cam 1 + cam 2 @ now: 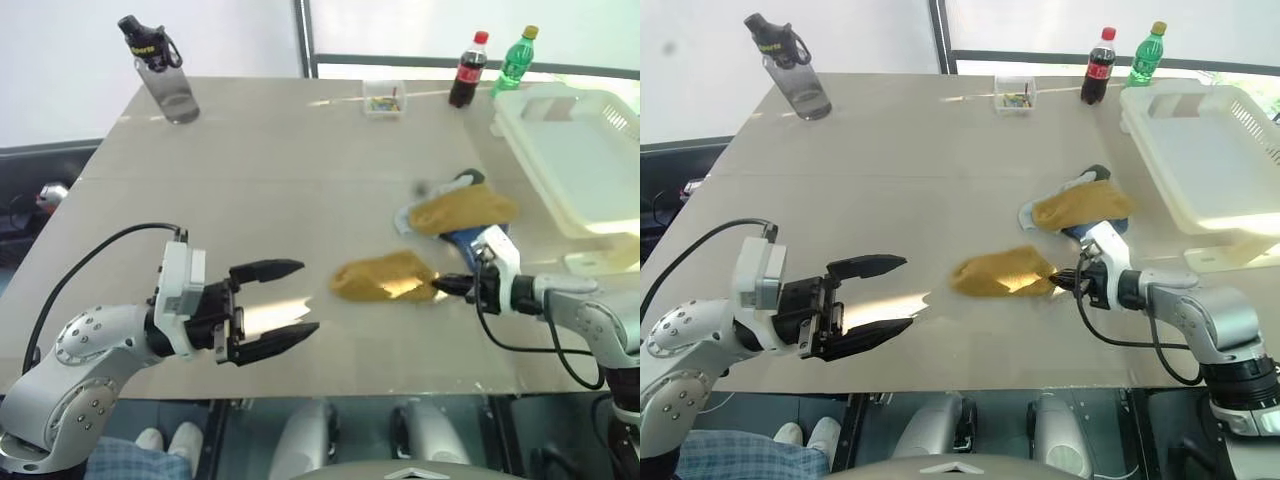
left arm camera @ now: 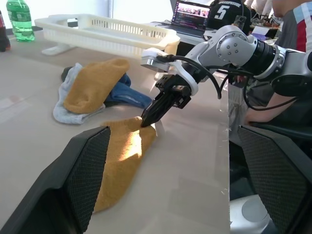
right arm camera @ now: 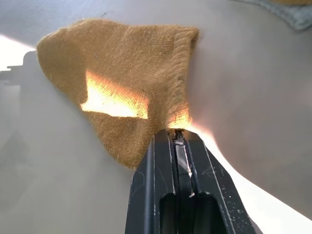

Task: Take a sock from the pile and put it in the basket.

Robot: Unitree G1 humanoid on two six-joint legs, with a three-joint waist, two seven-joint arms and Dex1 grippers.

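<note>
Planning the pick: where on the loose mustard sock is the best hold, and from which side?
Its edge nearest the right pincer, coming from the robot's right. The sock lies flat on the table, apart from the pile, so only a thin rim can be pinched; the pincer is shut there.

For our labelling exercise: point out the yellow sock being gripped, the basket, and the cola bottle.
mustard-yellow sock (image 1: 380, 277), left eye view, middle of the fabric
cream-white basket (image 1: 520, 125), left eye view, near rim
cola bottle (image 1: 466, 76), left eye view, label
</note>
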